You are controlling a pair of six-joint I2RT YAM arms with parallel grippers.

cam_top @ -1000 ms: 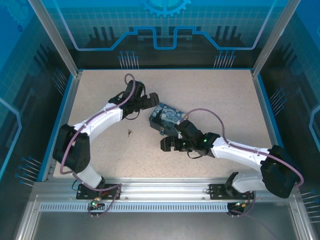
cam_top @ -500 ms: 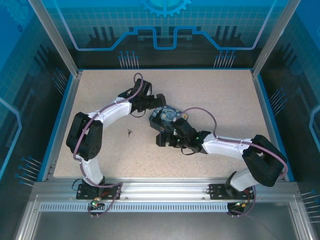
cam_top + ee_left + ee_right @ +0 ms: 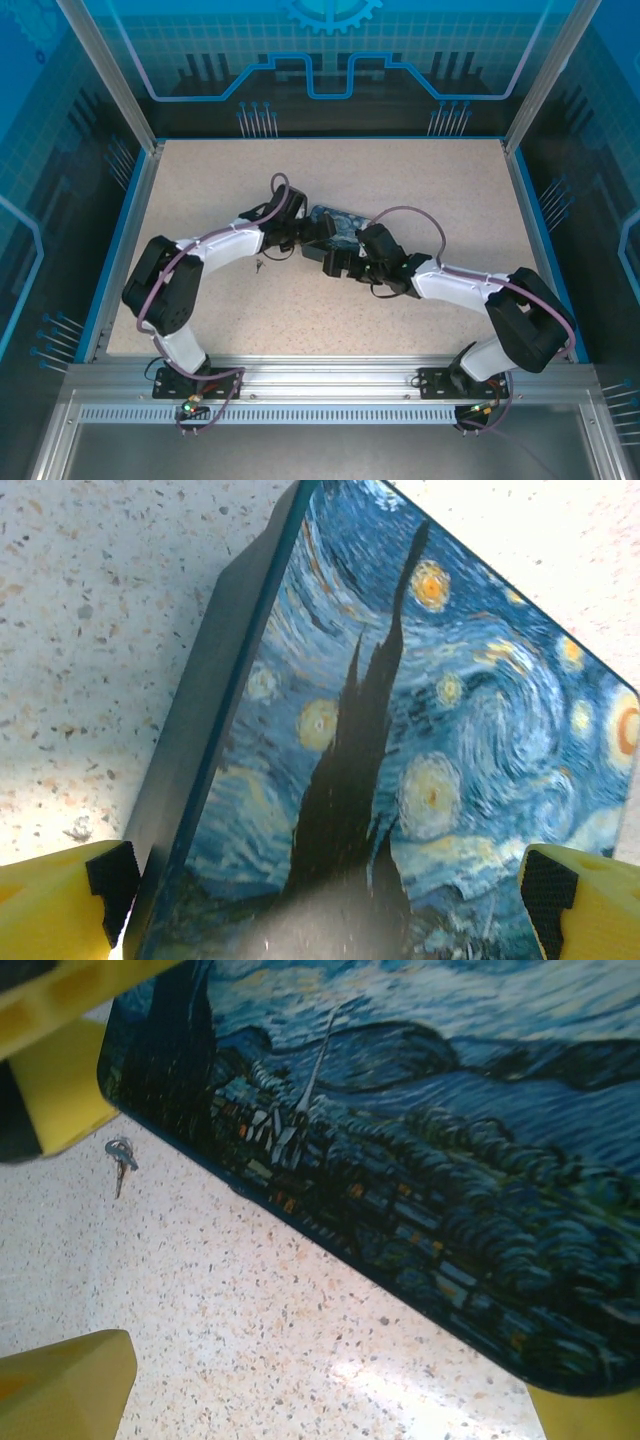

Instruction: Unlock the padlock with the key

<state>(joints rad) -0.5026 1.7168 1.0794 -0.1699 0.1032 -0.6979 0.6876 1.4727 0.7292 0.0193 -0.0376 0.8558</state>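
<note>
**Editor:** Speckled beige desk (image 3: 430, 180), blue panels behind with a gear emblem (image 3: 330, 12). What sits in the middle?

**Photographer:** The box (image 3: 338, 218), lying flat near the desk's centre. Its face carries a swirling starry-night painting in blue and yellow, and its sides are black. Both arms meet over it.

**Editor:** And the fingers?

**Photographer:** The left gripper (image 3: 320, 905) has its yellow fingers (image 3: 55, 905) spread wide, one on each side of the box (image 3: 400, 730). Whether the black pads touch it, I cannot tell. The right gripper (image 3: 325, 1400) is spread wide too, with bare desk between its tips. The box (image 3: 430, 1160) runs across in front of it, down to the finger at the frame's right.

**Editor:** The key?

**Photographer:** The key (image 3: 258, 265) lies on the desk left of the box, apart from it, close by the left arm. From the right wrist, the key (image 3: 120, 1155) shows just off the box's rounded corner.
</note>
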